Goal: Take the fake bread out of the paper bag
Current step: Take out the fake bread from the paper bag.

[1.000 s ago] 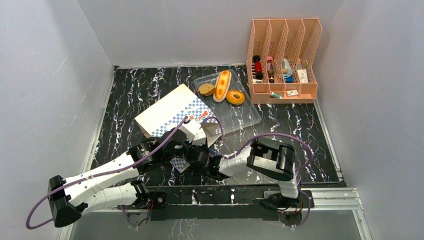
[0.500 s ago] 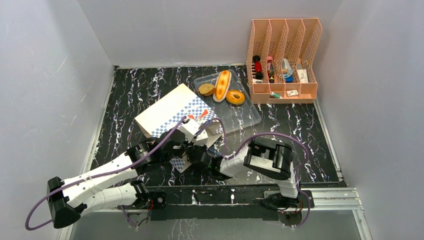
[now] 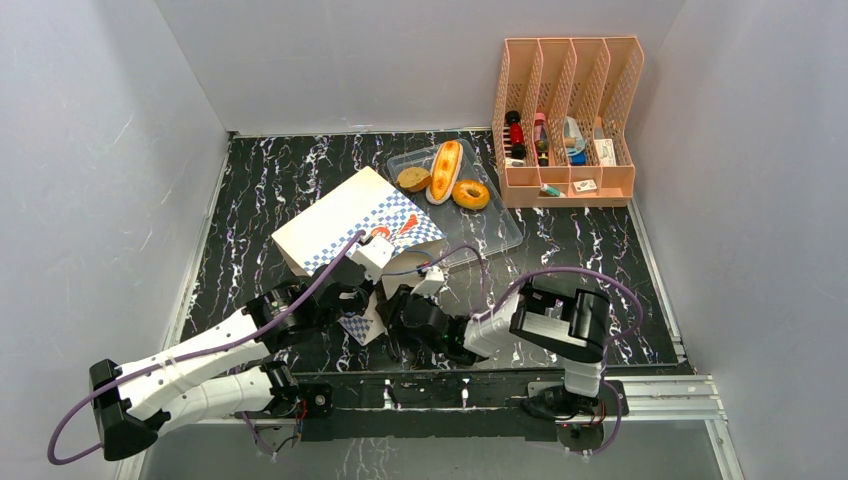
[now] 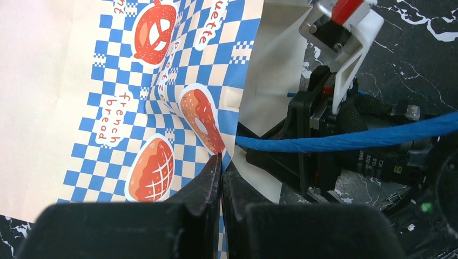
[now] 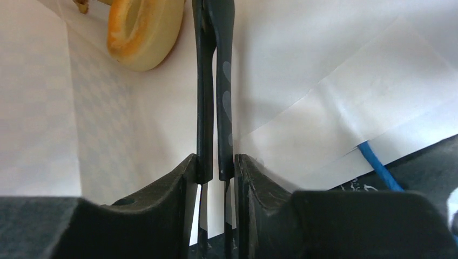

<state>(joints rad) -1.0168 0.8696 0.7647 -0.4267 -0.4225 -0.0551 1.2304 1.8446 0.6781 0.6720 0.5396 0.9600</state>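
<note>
Left claw (image 4: 221,162): pinched shut on bag (image 4: 108,81) mouth edge.
Bag: one, lying mid-table, corner at tray edge.
Right claw (image 5: 214,21): inside bag, fingers nearly together; cannot tell if gripping.
Bread: one ring (image 5: 143,27) in bag, three pieces (image 3: 444,170) on tray (image 3: 495,238).
Room: bare table (image 3: 260,170) far-left.

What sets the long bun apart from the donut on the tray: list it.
Shape: the long bun is a stretched oval; the donut is a ring with a hole. Colour: the bun is orange with a pale rim; the donut is golden. Place: the bun lies beside the roll; the donut lies on the bun's other side. Both rest in the clear tray.
</note>
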